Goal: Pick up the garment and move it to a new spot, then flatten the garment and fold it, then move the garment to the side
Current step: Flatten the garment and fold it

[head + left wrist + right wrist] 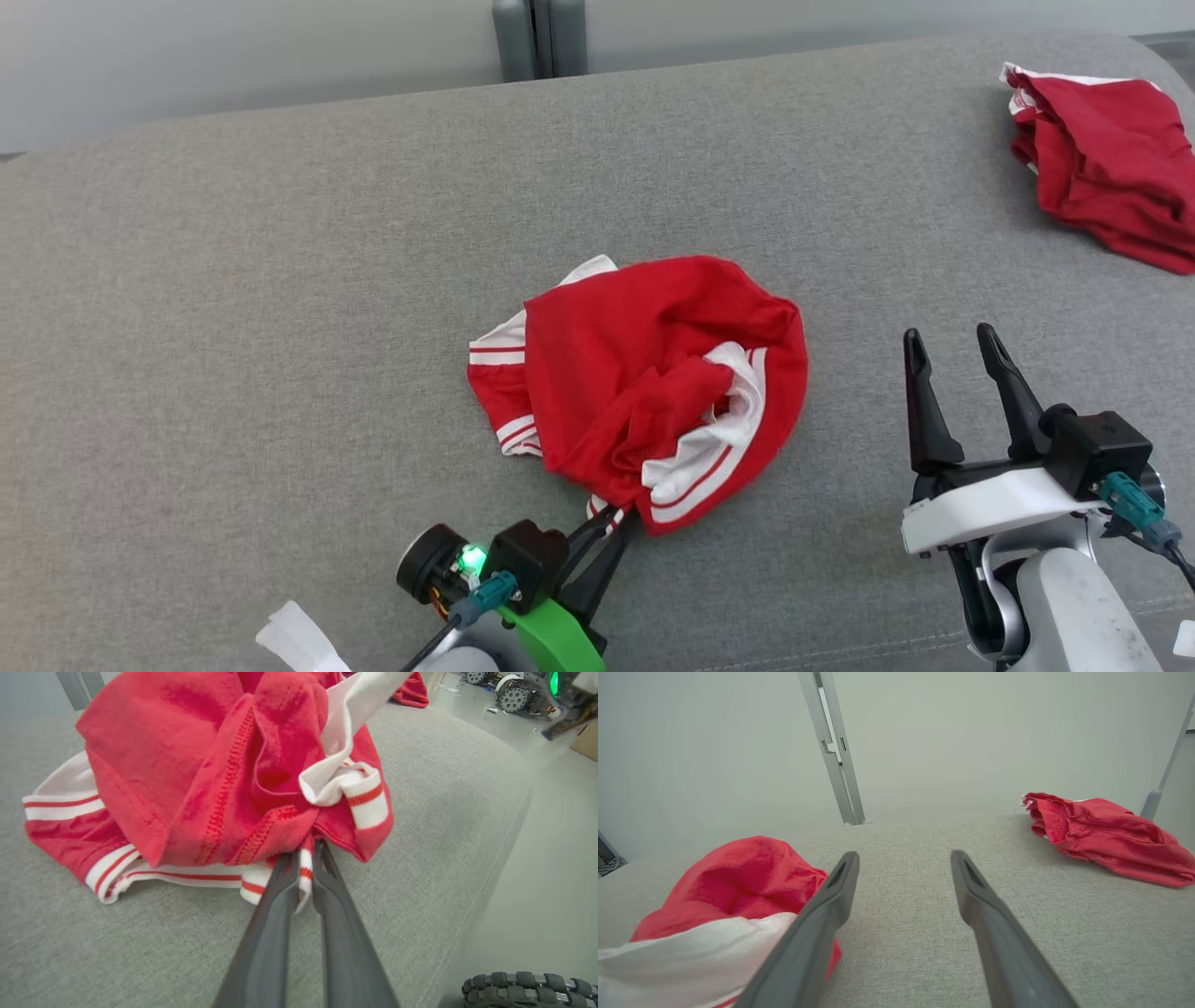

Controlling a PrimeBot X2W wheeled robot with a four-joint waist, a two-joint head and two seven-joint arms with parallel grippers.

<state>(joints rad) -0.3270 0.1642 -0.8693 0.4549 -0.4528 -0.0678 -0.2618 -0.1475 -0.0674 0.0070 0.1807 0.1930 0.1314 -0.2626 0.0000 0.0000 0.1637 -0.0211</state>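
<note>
Now bunched at the middle of the grey upholstered surface, a red garment with white, red-striped trim lies in a roundish heap. It is slightly wider than deep, with no clear long axis, and its near hem tapers to a point toward the robot. The left gripper is clamped on that striped hem. The right gripper hangs to the garment's right, fingers spread, holding nothing. Two red garments are in view, the second garment crumpled at the far right.

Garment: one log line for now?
left gripper: shut on garment hem | right gripper: open, apart | garment: crumpled on grey cushion
</note>
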